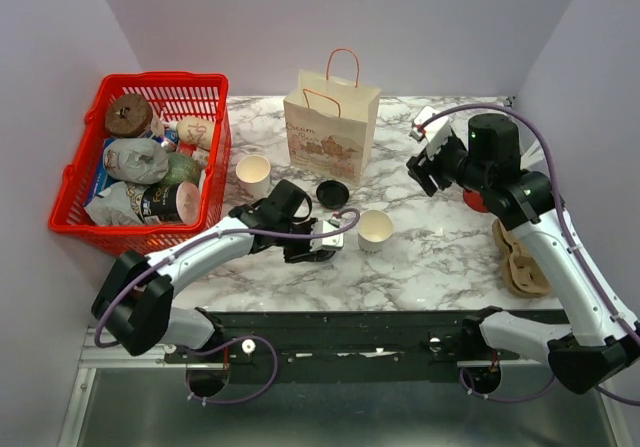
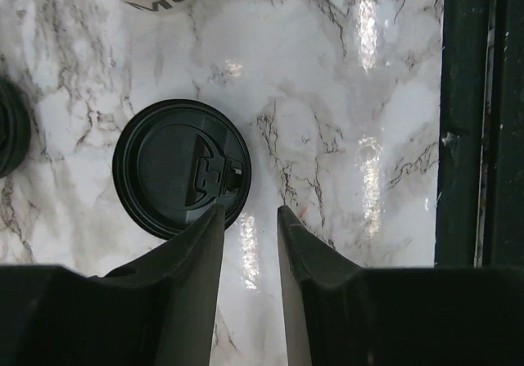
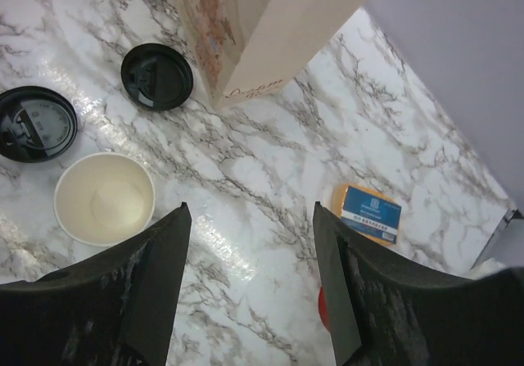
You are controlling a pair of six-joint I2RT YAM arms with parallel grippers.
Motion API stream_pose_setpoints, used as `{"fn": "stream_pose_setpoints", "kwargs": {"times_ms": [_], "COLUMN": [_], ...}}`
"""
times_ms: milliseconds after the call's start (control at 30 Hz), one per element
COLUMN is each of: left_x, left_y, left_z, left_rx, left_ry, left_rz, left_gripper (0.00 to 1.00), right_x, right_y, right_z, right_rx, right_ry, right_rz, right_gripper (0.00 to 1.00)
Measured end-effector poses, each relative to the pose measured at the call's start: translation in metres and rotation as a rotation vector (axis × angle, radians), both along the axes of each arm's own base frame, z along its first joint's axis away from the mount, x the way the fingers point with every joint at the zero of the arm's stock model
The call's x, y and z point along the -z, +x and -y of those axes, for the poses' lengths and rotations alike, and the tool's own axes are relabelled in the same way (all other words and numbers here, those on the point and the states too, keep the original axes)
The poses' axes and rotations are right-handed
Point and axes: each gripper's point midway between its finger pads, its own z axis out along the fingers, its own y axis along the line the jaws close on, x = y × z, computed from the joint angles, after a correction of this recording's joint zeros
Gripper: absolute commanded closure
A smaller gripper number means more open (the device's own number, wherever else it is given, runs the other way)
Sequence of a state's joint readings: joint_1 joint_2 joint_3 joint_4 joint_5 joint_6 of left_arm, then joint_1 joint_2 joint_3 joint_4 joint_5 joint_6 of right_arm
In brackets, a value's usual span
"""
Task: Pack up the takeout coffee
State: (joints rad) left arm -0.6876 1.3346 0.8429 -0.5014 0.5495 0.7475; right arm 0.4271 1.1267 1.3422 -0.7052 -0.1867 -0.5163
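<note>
Takeout coffee (image 1: 375, 229) is judged to be the white cup stood open and lidless on the table (image 1: 440, 257), just beyond the left gripper (image 2: 250, 210). Its jaws are set narrowly apart on nothing, beside a flat black lid (image 2: 180, 168), probably meant for capping. The right gripper (image 3: 251, 210) is held aloft near the paper bag (image 1: 330, 127), jaws wide and empty

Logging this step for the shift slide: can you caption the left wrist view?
Left gripper open, one fingertip at the rim of a round black lid on the marble table.

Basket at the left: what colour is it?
Red; the basket shows best in the top view.
</note>
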Motion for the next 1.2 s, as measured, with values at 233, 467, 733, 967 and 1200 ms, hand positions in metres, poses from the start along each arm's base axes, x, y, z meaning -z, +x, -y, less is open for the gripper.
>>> {"fn": "stream_pose_setpoints", "kwargs": {"times_ms": [233, 467, 733, 967, 1200], "left_x": [0.026, 0.035, 0.051, 0.054, 0.059], "left_y": [0.000, 0.003, 0.008, 0.011, 0.011], "left_z": [0.000, 0.002, 0.002, 0.003, 0.002], "left_rx": [0.108, 0.140, 0.142, 0.145, 0.149], "left_ry": [0.081, 0.109, 0.145, 0.153, 0.167], "left_rz": [-0.008, 0.023, 0.071, 0.089, 0.095], "left_gripper": [0.64, 0.63, 0.66, 0.81, 0.94], "right_x": [0.031, 0.034, 0.041, 0.050, 0.061], "right_y": [-0.003, -0.005, -0.005, -0.002, 0.002], "right_z": [0.016, 0.020, 0.020, 0.017, 0.012], "right_rx": [0.094, 0.113, 0.111, 0.103, 0.089], "right_ry": [0.037, 0.051, 0.046, 0.041, 0.033], "right_rz": [-0.090, -0.093, -0.113, -0.139, -0.176], "right_gripper": [0.29, 0.29, 0.29, 0.29, 0.29]}}
